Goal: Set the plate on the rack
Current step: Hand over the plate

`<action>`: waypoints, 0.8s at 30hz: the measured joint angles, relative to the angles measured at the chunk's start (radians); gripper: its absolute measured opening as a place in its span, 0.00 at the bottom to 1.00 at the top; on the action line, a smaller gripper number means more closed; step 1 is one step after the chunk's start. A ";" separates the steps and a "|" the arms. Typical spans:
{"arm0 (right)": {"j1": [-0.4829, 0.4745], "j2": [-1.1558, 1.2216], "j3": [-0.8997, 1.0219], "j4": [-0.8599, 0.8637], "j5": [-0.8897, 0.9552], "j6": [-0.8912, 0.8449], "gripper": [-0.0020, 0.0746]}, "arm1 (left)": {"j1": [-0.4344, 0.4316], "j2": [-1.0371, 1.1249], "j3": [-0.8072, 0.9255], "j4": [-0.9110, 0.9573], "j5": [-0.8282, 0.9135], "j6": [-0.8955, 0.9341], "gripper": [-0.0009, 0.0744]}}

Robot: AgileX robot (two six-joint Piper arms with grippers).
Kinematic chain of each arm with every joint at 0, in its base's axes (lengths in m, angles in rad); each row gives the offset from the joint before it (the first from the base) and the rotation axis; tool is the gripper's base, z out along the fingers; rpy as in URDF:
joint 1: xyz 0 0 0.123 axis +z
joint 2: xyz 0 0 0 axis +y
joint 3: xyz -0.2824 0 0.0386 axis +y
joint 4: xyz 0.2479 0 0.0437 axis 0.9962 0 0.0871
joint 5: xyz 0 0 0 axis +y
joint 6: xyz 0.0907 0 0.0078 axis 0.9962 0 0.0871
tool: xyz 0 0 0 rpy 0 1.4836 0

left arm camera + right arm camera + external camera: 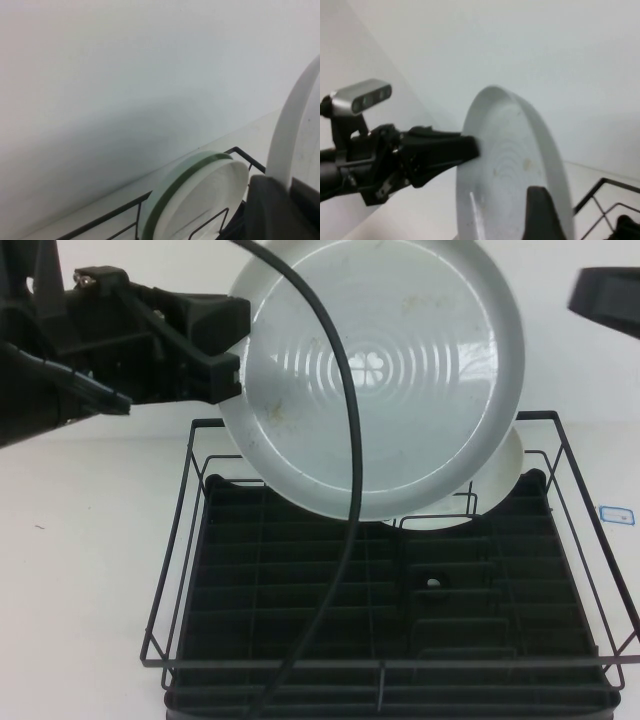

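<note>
My left gripper (pixel 240 348) is shut on the left rim of the pale grey-white plate (pixel 375 370) and holds it upright, face to the camera, above the back of the black wire rack (pixel 190 570). In the left wrist view the plate's white rim (pixel 292 130) rises from between the dark fingers (pixel 270 210). In the right wrist view the plate (pixel 505 165) stands at a slant with the left gripper (pixel 465 147) clamped on its far rim. My right gripper (pixel 582 222) is open, near the plate's right side; it shows at the upper right of the high view (pixel 605 295).
A green-edged plate (pixel 200 200) stands in the rack's back right slots, behind the held plate (pixel 505 485). A black cable (pixel 345 490) hangs across the plate and rack. White table lies on both sides of the rack.
</note>
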 joint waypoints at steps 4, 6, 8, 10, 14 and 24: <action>0.079 0.043 -0.042 -0.028 -0.016 0.004 0.59 | 0.000 0.000 0.000 0.000 0.000 0.000 0.01; 0.121 0.062 -0.054 -0.052 -0.045 0.004 0.59 | 0.000 0.000 0.000 0.000 0.000 0.000 0.01; 0.156 0.075 -0.058 -0.076 -0.079 0.004 0.59 | 0.000 0.000 0.000 0.000 -0.004 0.000 0.01; 0.172 0.093 -0.058 -0.087 -0.097 0.004 0.59 | 0.000 0.000 0.000 0.000 -0.009 0.000 0.01; 0.173 0.119 -0.058 -0.093 -0.093 0.004 0.51 | 0.000 0.000 0.000 0.000 -0.011 0.010 0.01; 0.173 0.135 -0.066 -0.139 -0.134 -0.041 0.16 | 0.000 0.011 0.000 -0.079 0.081 0.058 0.28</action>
